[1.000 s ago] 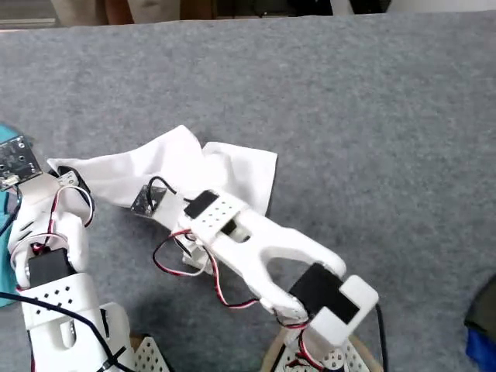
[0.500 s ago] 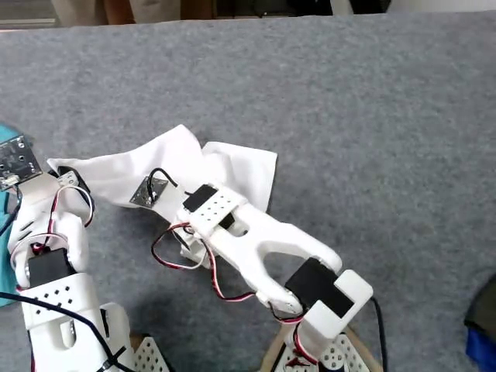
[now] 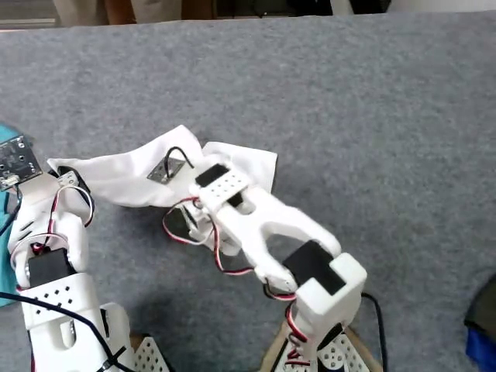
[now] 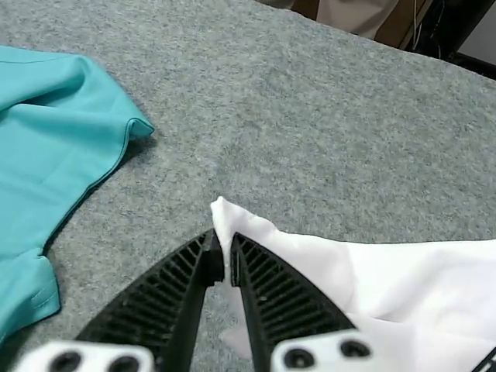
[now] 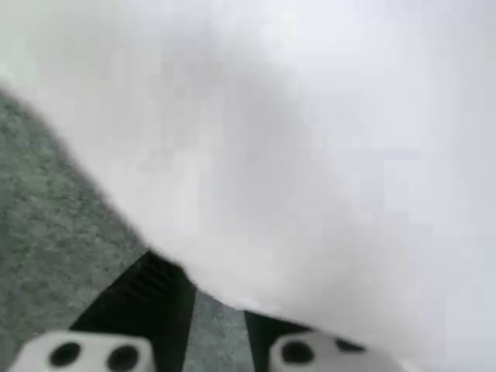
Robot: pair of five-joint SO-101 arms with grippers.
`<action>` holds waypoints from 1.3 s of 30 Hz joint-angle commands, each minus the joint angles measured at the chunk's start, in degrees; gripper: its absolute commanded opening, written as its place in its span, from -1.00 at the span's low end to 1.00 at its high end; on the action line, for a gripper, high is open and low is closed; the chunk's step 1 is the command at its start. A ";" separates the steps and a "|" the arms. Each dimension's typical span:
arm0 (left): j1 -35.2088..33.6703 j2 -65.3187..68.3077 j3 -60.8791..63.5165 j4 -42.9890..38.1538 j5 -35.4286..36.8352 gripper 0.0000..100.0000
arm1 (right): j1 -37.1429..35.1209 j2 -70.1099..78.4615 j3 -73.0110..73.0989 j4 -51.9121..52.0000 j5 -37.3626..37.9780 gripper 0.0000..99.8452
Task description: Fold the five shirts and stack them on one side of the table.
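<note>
A crumpled white shirt (image 3: pixel 143 170) lies left of the table's middle on the grey cloth. My left gripper (image 4: pixel 223 260) is shut on one pointed corner of the white shirt (image 4: pixel 372 271); from above that grip sits at the shirt's left end (image 3: pixel 60 175). My right gripper (image 3: pixel 186 222) is at the shirt's near edge, under its wrist. White cloth (image 5: pixel 294 139) drapes over its black fingers (image 5: pixel 163 291) and hides the tips; it looks shut on the shirt. A teal shirt (image 4: pixel 46 147) lies flat at the table's left edge (image 3: pixel 6 205).
A dark and blue object (image 3: pixel 482 329) pokes in at the right edge near the front. The grey table (image 3: pixel 372 116) stretches open to the right and toward the far edge. Red and black cables (image 3: pixel 194 240) hang from the right arm.
The right arm has barely moved, and its gripper has closed on the white shirt. The left arm has kept still.
</note>
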 commanded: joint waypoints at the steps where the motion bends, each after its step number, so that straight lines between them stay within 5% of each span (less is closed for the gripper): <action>1: -0.53 -0.66 -0.88 -0.70 0.00 -0.96 | 2.07 -2.07 -4.97 7.74 -0.35 -0.98; 7: -0.53 -0.57 -2.81 0.53 0.09 -0.96 | 2.42 -9.89 -19.74 25.41 0.18 -0.98; 11: 0.44 -0.04 -13.45 10.02 3.87 -0.96 | 5.05 -12.97 -31.87 34.90 0.18 -0.98; 32: 0.97 -0.75 -55.30 35.96 6.24 -0.96 | 34.59 -38.11 -72.13 34.46 5.89 -0.98; 39: 9.93 -0.04 -74.37 49.14 6.42 -0.96 | 38.90 -38.46 -84.97 33.14 5.80 -0.98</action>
